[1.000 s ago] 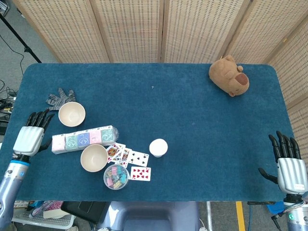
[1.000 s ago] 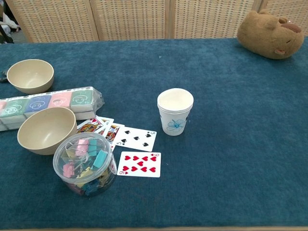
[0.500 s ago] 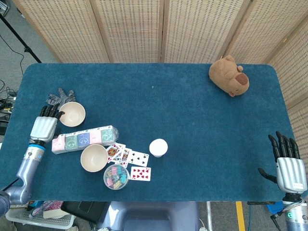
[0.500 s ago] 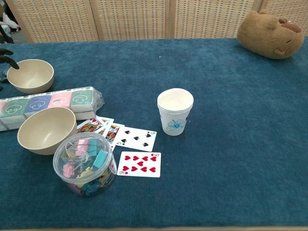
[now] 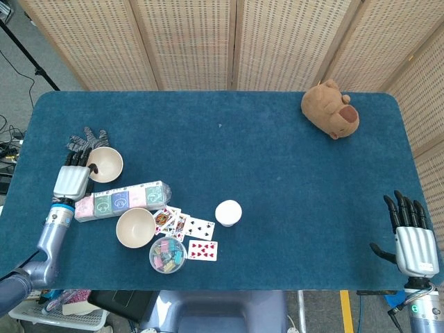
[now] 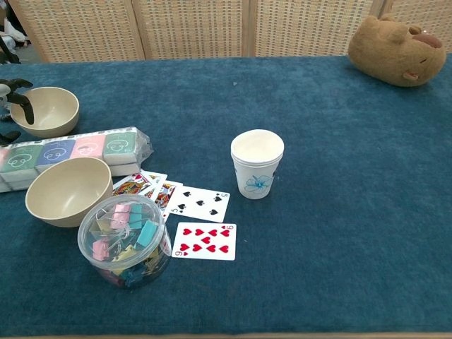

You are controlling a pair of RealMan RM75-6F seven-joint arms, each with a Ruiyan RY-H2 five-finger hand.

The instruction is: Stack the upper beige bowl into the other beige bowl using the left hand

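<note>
desk has blue felt top, wicker screens behind it

plush toy, brown, lies at far right corner, well apart from everything else

left hand sits at the left rim of the upper beige bowl; chest view shows dark fingertips hooked over the rim and into the bowl, thumb partly in frame, so contact yes, but closed grip: cannot tell. bowl flat on the desk, upright

right hand at near right edge of the desk, fingers straight and apart, holding nothing, head view only

pack of pastel boxes in clear wrap lies between the two bowls, just beside both

other beige bowl upright, nearer the front edge, touching or almost touching the pack; can't tell which

grey glove flat on the desk just behind the upper bowl and the left hand

clear tub of binder clips just in front-right of the lower bowl, overlaps its rim in chest view

paper cups, white, stacked, blue flower print, upright right of the cards, apart from them

playing cards fanned face up between tub and cups; one red card lies nearest the front edge
</note>
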